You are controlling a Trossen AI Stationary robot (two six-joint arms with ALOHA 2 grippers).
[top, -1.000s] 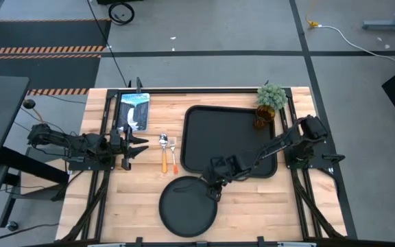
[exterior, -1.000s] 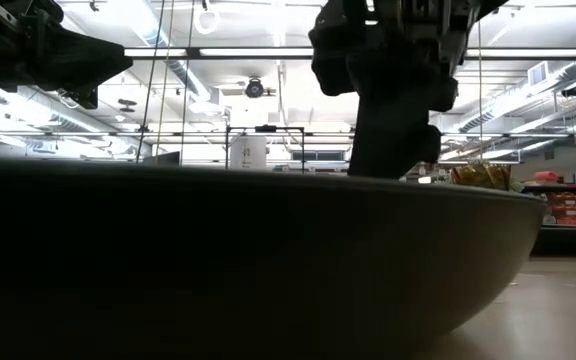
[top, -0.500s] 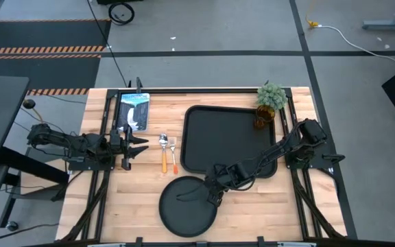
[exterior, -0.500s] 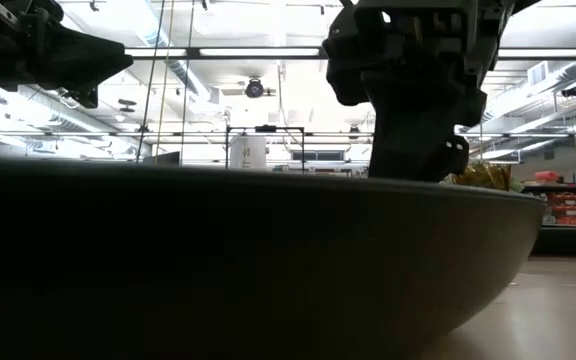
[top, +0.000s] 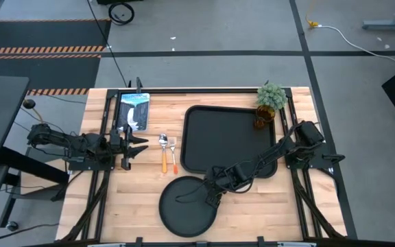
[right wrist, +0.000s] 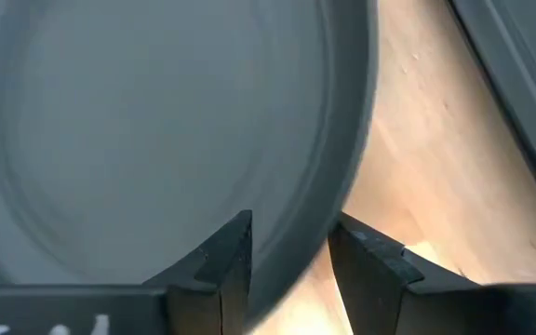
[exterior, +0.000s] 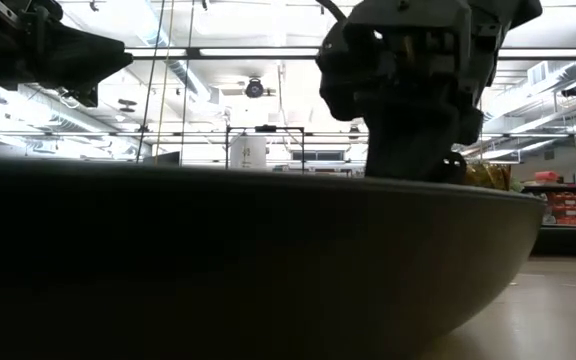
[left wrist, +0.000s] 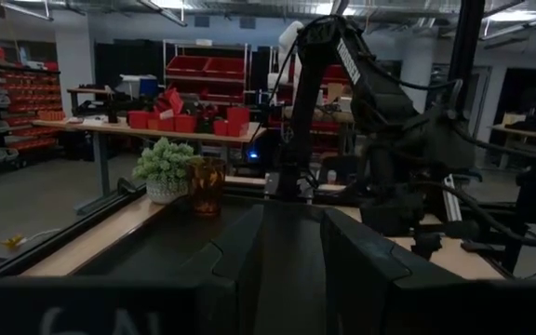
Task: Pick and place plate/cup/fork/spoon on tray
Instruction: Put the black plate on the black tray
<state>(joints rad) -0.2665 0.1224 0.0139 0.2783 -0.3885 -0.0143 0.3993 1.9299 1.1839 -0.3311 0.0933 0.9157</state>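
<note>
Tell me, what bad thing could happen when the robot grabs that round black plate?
The right end effector straddles only the thin rim of the round matte black plate, fingers open. Such a narrow pinch might slip, or tilt the plate as it lifts. The large black rectangular tray sits close beside it, so the plate could bump the tray's raised edge if carried too low.

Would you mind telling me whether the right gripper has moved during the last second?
Yes. In the high view the right gripper has moved away from the tray edge, out over the plate rim.
</note>
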